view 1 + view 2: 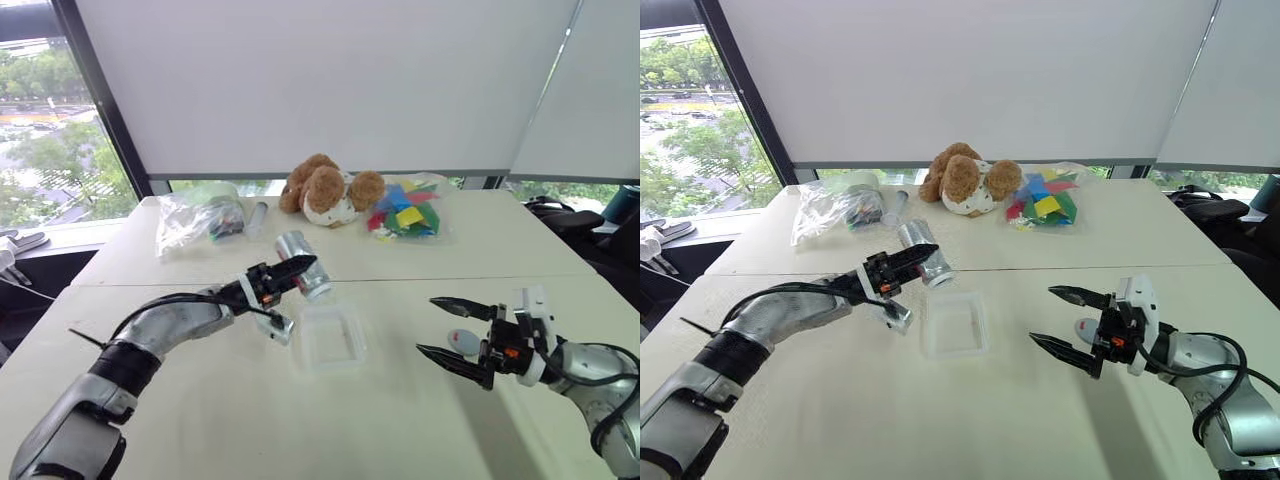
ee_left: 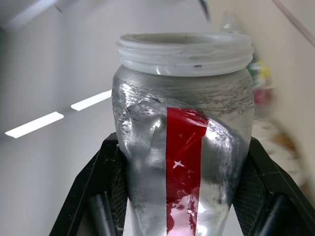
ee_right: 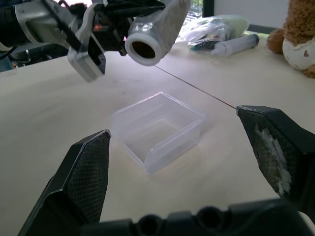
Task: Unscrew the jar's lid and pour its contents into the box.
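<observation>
Two grippers are at work. The left gripper (image 1: 297,268) squeezes the jar (image 1: 303,277) tight in its black fingers. The jar has no lid on and lies almost flat, its open mouth (image 3: 144,49) facing the right gripper (image 1: 443,327). It hangs in the air just past the far left corner of the box (image 1: 331,338), which sits empty on the table (image 1: 200,400). The right gripper waits to the right of the box, fingers spread wide, holding nothing.

To pour well, I think the jar should move nearer until its mouth is right over the middle of the box. Then tip the mouth down slowly, so the bits fall inside and don't bounce out.
</observation>
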You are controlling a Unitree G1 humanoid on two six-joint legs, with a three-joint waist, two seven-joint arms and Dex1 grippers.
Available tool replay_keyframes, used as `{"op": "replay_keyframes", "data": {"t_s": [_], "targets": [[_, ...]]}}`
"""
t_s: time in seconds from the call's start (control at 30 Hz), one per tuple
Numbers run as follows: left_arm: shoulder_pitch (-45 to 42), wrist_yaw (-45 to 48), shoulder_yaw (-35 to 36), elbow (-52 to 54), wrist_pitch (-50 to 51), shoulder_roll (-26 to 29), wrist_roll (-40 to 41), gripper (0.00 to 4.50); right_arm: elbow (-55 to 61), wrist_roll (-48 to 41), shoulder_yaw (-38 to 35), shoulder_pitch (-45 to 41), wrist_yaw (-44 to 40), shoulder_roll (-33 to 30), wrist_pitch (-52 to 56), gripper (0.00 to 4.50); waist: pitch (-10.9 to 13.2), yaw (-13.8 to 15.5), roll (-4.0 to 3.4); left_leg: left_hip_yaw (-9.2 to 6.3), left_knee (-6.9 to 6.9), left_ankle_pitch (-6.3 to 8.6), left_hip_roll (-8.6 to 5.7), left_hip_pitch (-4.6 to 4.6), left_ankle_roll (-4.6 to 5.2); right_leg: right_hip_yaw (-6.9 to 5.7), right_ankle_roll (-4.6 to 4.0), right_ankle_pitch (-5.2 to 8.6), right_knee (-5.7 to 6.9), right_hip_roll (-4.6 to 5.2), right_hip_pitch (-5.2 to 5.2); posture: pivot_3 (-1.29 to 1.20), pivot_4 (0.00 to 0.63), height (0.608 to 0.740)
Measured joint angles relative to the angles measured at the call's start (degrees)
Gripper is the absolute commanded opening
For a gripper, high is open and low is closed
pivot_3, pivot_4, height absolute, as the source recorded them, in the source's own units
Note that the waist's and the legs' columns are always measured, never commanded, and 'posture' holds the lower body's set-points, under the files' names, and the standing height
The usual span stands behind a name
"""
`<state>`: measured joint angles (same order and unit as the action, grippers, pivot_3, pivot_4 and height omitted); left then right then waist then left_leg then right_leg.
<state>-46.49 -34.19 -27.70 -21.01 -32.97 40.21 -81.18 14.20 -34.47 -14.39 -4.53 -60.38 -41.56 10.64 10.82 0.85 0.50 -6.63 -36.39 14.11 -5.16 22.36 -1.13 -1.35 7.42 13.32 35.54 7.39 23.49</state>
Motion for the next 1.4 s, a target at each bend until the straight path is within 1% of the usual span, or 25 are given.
{"op": "replay_keyframes", "data": {"t_s": [0.07, 0.13, 0.23, 0.33, 0.4, 0.53, 0.6, 0.67, 0.77, 0.8, 0.83, 0.9, 0.93, 0.97, 1.0, 1.03, 1.07, 1.13, 1.17, 1.23, 1.3, 1.37, 1.4], "targets": [[-1.14, -7.50, -3.38, -2.83, 5.66, -0.06, -5.85, 2.10, 0.49, -0.01, 0.00, 0.08, 0.82, 0.04, 0.30, 4.48, -0.01, -0.12, 0.01, 0.01, -0.01, 0.00, -0.02, -0.01, 0.01, 0.00, 0.01, 0.00, 0.01, 0.00, 0.00, 0.00, 0.150, 0.740], [-1.41, -13.56, -6.35, -5.88, 10.59, -0.48, -9.71, 2.10, 0.90, -0.02, -0.02, 0.26, 1.61, 0.06, 0.44, 4.48, -0.01, -0.21, 0.01, 0.01, 0.01, 0.00, -0.02, -0.01, 0.01, 0.00, 0.01, 0.00, 0.05, -0.02, 0.03, 0.00, 0.150, 0.740], [-1.83, -20.44, -9.97, -10.12, 17.05, -2.03, -13.85, 2.10, 1.50, -0.02, 0.00, 0.32, 2.45, 0.14, 0.92, 4.48, 0.01, -0.07, 0.03, 0.01, -0.04, 0.00, -0.03, -0.01, 0.01, -0.02, 0.03, 0.01, 0.27, -0.01, 0.07, 0.00, 0.150, 0.740], [-3.97, -25.21, -13.35, -14.44, 22.28, -3.94, -16.26, 2.10, 1.98, -0.02, 0.15, 0.30, 3.54, 0.76, 1.22, 4.48, 0.04, 0.04, 0.09, 0.01, -0.19, 0.01, -0.01, 0.04, 0.01, -0.12, 0.10, 0.05, 0.39, -0.01, 0.06, 0.00, 0.150, 0.740], [-5.58, -27.00, -14.65, -17.06, 25.08, -5.09, -17.11, 2.10, 2.14, -0.02, 0.45, 0.28, 4.09, 1.37, 1.41, 4.48, 0.04, -0.02, 0.10, 0.02, -0.28, 0.01, -0.02, 0.05, 0.01, -0.12, 0.23, 0.13, 0.44, -0.01, 0.06, 0.00, 0.150, 0.740], [-7.77, -28.85, -16.53, -20.86, 26.37, -6.07, -16.51, 2.10, 2.63, -0.02, 1.23, 0.25, 4.80, 2.24, 1.49, 4.48, 0.04, -0.23, 0.10, 0.00, -0.32, 0.03, -0.01, 0.04, 0.03, -0.10, 0.26, 0.15, 0.49, 0.00, 0.08, 0.00, 0.150, 0.740], [-7.37, -28.73, -16.58, -19.92, 24.15, -5.51, -14.12, 2.10, 2.64, -0.02, 1.45, 0.12, 4.92, 2.34, 1.50, 4.48, 0.04, -0.28, 0.11, -0.03, -0.31, 0.03, 0.02, 0.05, 0.03, -0.10, 0.15, 0.09, 0.51, 0.00, 0.12, 0.00, 0.150, 0.740], [-6.32, -27.69, -16.24, -16.64, 18.23, -3.56, -9.02, 2.10, 2.68, -0.03, 1.61, 0.05, 4.90, 2.39, 1.49, 4.48, 0.04, -0.26, 0.11, -0.03, -0.31, 0.04, 0.09, 0.06, 0.02, -0.07, 0.05, 0.02, 0.54, 0.05, 0.16, 0.00, 0.150, 0.740], [-3.91, -20.10, -13.30, -13.15, 4.40, -0.58, 5.27, 2.10, 2.66, -0.13, 1.68, 0.04, 4.58, 2.43, 1.44, 4.48, 0.04, -0.14, 0.10, -0.03, -0.34, 0.04, 0.05, 0.06, 0.02, -0.07, 0.03, 0.01, 0.55, 0.16, 0.17, 0.00, 0.150, 0.740], [-2.80, -15.49, -11.49, -12.22, 0.06, 0.28, 11.53, 2.10, 2.60, -0.17, 1.73, -0.04, 4.33, 2.47, 1.40, 4.48, 0.04, -0.13, 0.10, -0.02, -0.37, 0.04, 0.04, 0.07, 0.02, -0.07, 0.03, 0.01, 0.55, 0.18, 0.17, 0.00, 0.150, 0.740], [-1.26, -9.40, -9.07, -11.36, -3.70, 0.93, 19.84, 2.10, 2.48, -0.24, 1.71, -0.07, 4.08, 2.53, 1.28, 4.48, 0.03, -0.16, 0.09, -0.01, -0.41, 0.04, 0.03, 0.07, 0.03, -0.07, 0.02, 0.01, 0.55, 0.21, 0.16, 0.00, 0.150, 0.740], [2.89, 6.20, -4.64, -9.14, -9.11, 2.52, 41.38, 2.10, 2.07, -0.35, 1.69, -0.23, 3.50, 2.73, 0.82, 4.48, 0.02, -0.27, 0.05, 0.01, -0.51, 0.08, 0.03, 0.07, 0.09, -0.07, 0.01, 0.00, 0.55, 0.24, 0.15, 0.00, 0.150, 0.740], [5.64, 13.69, -2.85, -6.84, -8.71, 3.29, 51.11, 2.10, 1.80, -0.37, 1.72, -0.42, 3.21, 2.79, 0.57, 4.48, 0.00, -0.39, 0.02, 0.02, -0.54, 0.10, 0.03, 0.08, 0.12, -0.06, 0.00, 0.00, 0.54, 0.25, 0.14, 0.00, 0.150, 0.740], [9.42, 22.09, -0.16, -3.39, -6.30, 3.27, 63.32, 2.10, 1.27, -0.37, 1.61, -0.52, 2.88, 2.90, 0.11, 4.48, -0.02, -0.47, -0.04, 0.03, -0.60, 0.12, 0.02, 0.07, 0.16, -0.01, 0.00, 0.00, 0.57, 0.27, 0.12, 0.00, 0.150, 0.740], [13.85, 31.13, 3.47, 0.95, -0.94, 2.98, 76.33, 2.10, 0.65, -0.27, 1.71, -0.80, 2.46, 3.21, -0.67, 4.48, -0.02, -0.51, -0.03, 0.02, -0.61, 0.12, 0.03, 0.08, 0.16, -0.01, 0.00, -0.01, 0.56, 0.27, 0.11, 0.00, 0.150, 0.740], [15.59, 34.78, 5.10, 2.73, 1.82, 3.03, 81.81, 2.10, 0.35, -0.21, 1.79, -0.91, 2.24, 3.38, -1.13, 4.48, -0.02, -0.60, -0.03, -0.01, -0.65, 0.12, 0.04, 0.08, 0.17, 0.00, -0.01, -0.01, 0.58, 0.25, 0.11, 0.00, 0.150, 0.740], [19.37, 41.11, 8.93, 6.85, 8.06, 3.34, 91.88, 2.10, -0.32, -0.06, 2.08, -1.59, 1.72, 3.99, -1.86, 4.48, -0.02, -0.80, -0.03, -0.01, -0.64, 0.12, 0.05, 0.08, 0.17, 0.01, -0.03, -0.01, 0.58, 0.24, 0.12, 0.00, 0.150, 0.740], [25.60, 49.66, 16.46, 12.77, 18.40, 4.40, 107.24, 2.10, -1.42, 0.42, 2.79, -2.51, 0.84, 5.05, -3.52, 4.48, -0.01, -1.39, -0.04, -0.04, -0.63, 0.13, 0.05, 0.07, 0.17, 0.01, -0.04, -0.01, 0.59, 0.20, 0.10, 0.00, 0.150, 0.740], [27.21, 51.59, 18.74, 14.25, 21.43, 4.68, 110.94, 2.10, -1.76, 0.53, 2.96, -2.79, 0.52, 5.26, -3.97, 4.48, -0.01, -1.45, -0.04, -0.05, -0.64, 0.13, 0.05, 0.06, 0.18, 0.01, -0.04, 0.00, 0.59, 0.19, 0.08, 0.00, 0.150, 0.740], [32.49, 55.52, 25.69, 18.16, 28.71, 4.93, 118.77, 2.10, -2.56, 0.71, 4.03, -4.75, -0.20, 7.19, -5.78, 4.48, -0.02, -1.53, -0.05, -0.06, -0.63, 0.13, 0.05, 0.04, 0.18, 0.01, -0.04, 0.00, 0.57, 0.17, 0.04, 0.00, 0.150, 0.740], [36.05, 57.46, 29.56, 19.31, 32.62, 4.71, 122.53, 2.10, -2.70, 0.72, 5.14, -6.00, -0.57, 8.31, -6.59, 4.48, -0.02, -1.58, -0.06, -0.05, -0.62, 0.13, 0.05, 0.02, 0.19, 0.03, -0.05, 0.00, 0.58, 0.15, 0.04, 0.00, 0.150, 0.740], [40.05, 57.78, 35.48, 19.13, 37.93, 2.47, 127.88, 2.10, -2.90, 0.81, 6.40, -7.66, -1.07, 9.70, -7.68, 4.48, -0.02, -1.57, -0.06, -0.05, -0.62, 0.13, 0.06, 0.01, 0.19, 0.03, -0.05, 0.00, 0.58, 0.15, 0.06, 0.00, 0.150, 0.740], [41.24, 57.28, 38.20, 18.39, 39.28, 0.98, 128.98, 2.10, -3.03, 0.92, 6.97, -8.18, -1.40, 10.12, -8.18, 4.48, -0.02, -1.54, -0.05, -0.07, -0.63, 0.13, 0.06, 0.02, 0.18, 0.03, -0.05, 0.00, 0.57, 0.13, 0.05, 0.00, 0.150, 0.740]]}}
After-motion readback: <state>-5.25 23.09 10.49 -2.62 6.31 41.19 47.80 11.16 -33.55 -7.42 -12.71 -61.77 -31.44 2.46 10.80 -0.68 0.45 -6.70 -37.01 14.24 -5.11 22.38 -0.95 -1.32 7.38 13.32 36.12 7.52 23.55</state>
